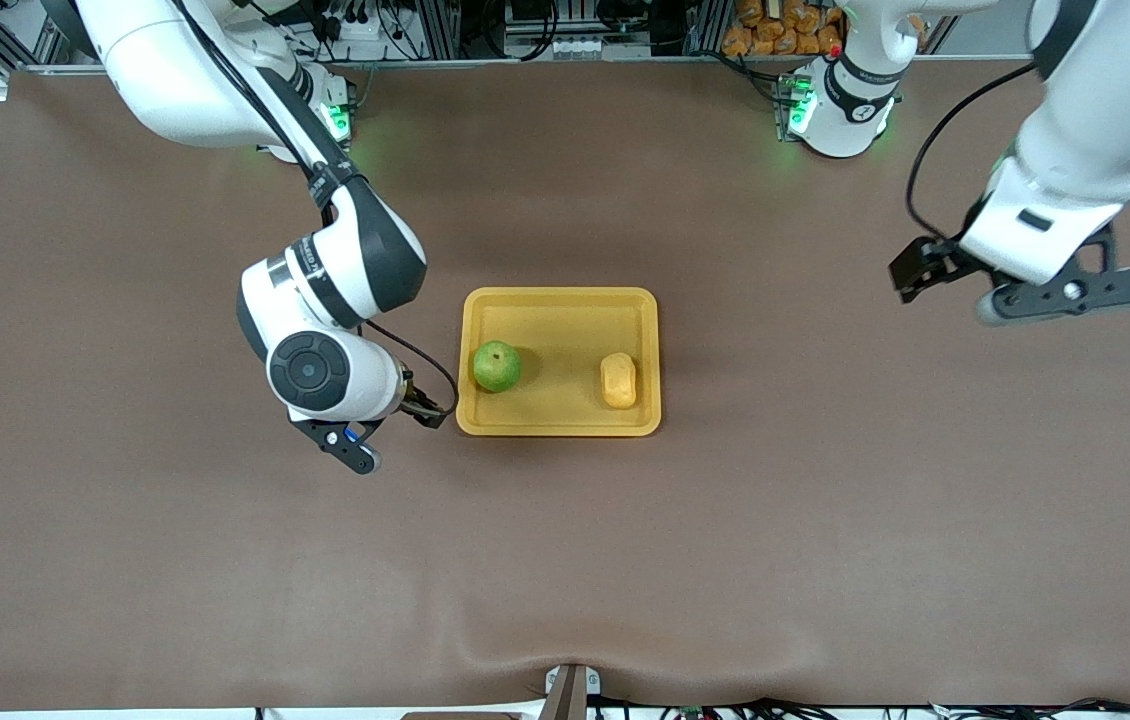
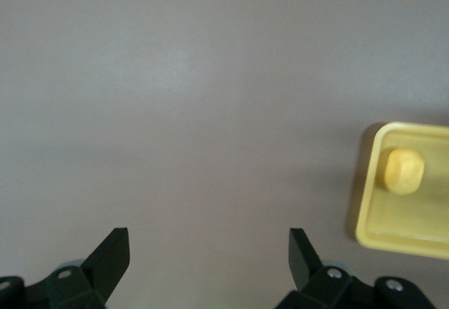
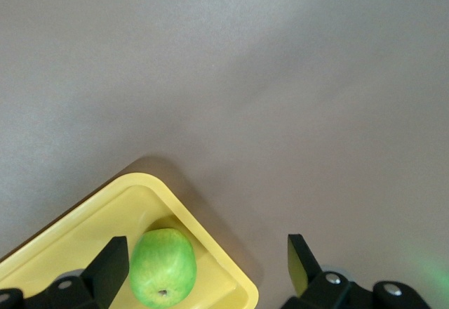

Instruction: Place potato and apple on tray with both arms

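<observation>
The yellow-orange tray (image 1: 565,330) lies mid-table. In it the green apple (image 1: 496,367) rests toward the right arm's end and the potato (image 1: 618,380) toward the left arm's end, apart from each other. My right gripper (image 1: 350,445) hangs beside the tray's edge on the apple's side, open and holding nothing. The right wrist view shows the right gripper (image 3: 208,249) over the tray (image 3: 147,181) corner, the apple (image 3: 163,267) by one finger. My left gripper (image 1: 1065,295) is raised over bare cloth toward its end of the table, open and holding nothing. The left wrist view shows the left gripper (image 2: 209,242), the tray (image 2: 393,232) and the potato (image 2: 403,171).
Brown cloth (image 1: 225,560) covers the whole table, with a small fold (image 1: 565,665) at the edge nearest the camera. Orange items (image 1: 785,25) and cables sit off the table by the arms' bases.
</observation>
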`<state>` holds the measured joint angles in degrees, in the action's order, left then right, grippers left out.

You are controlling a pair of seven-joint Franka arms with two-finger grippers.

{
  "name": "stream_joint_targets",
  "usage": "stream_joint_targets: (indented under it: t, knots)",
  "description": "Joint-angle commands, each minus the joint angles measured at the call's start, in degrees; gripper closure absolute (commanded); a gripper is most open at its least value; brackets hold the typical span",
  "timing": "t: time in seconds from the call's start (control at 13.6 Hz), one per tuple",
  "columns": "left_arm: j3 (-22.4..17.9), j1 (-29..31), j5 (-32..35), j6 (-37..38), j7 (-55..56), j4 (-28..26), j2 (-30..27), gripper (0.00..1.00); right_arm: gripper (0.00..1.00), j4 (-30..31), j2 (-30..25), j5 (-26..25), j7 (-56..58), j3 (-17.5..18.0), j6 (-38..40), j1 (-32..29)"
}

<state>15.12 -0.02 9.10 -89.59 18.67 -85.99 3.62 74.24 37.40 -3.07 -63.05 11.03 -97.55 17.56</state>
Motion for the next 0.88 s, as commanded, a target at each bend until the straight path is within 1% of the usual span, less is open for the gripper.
stream_joint_targets:
  t: [0.0, 0.07, 0.15, 0.29, 0.37, 0.44, 0.59, 0.66, 0.74, 0.81]
  knots:
    - [0.3, 3.5, -1.8, 2.1, -6.7, -1.6, -3.5, 0.00, 0.00, -1.4, -0.4, -0.5, -0.4, 1.1, 1.0, -0.3]
    - [0.2, 3.7, -1.8, 2.9, -8.4, -1.6, -3.8, 0.00, 0.00, -2.2, -1.2, 1.2, -0.1, 1.1, 1.0, -0.6]
    - [0.2, 4.2, -1.8, 3.3, -9.1, -1.6, -4.2, 0.00, 0.00, -2.4, -1.7, 1.4, 1.7, 0.9, 1.1, -0.9]
    - [0.2, 5.1, -1.7, 3.5, -9.3, -1.6, -5.0, 0.00, 0.00, -2.5, -2.7, 0.4, 5.3, 0.0, 1.2, -0.9]
    - [0.1, 5.1, -1.8, 3.8, -9.4, -1.6, -5.1, 0.00, 0.00, -2.5, -3.1, 0.2, 5.3, 0.0, 2.1, -0.9]
    - [-0.8, 4.6, -1.9, 3.7, -9.4, -2.0, -6.2, 0.00, 0.00, -3.0, -3.7, -0.4, 5.3, 0.0, 3.9, -0.9]
    - [-4.7, 1.4, -2.0, 4.1, -9.5, -2.3, -6.9, 0.00, 0.00, -6.2, -4.2, -2.2, 5.6, -0.6, 7.7, -0.9]
    - [-6.8, -0.2, -2.1, 4.7, -10.8, -2.4, -7.4, 0.00, 0.00, -7.5, -4.2, -1.8, 6.5, -0.7, 8.2, -1.6]
    - [-8.1, -1.2, -2.2, 4.9, -11.5, -2.6, -7.6, 0.00, 0.00, -7.8, -4.6, -1.4, 8.5, -0.8, 8.4, -2.4]
    - [-8.5, -1.2, -2.6, 4.9, -11.6, -2.7, -7.7, 0.00, 0.00, -7.8, -5.7, -1.8, 11.0, -0.8, 9.2, -2.5]
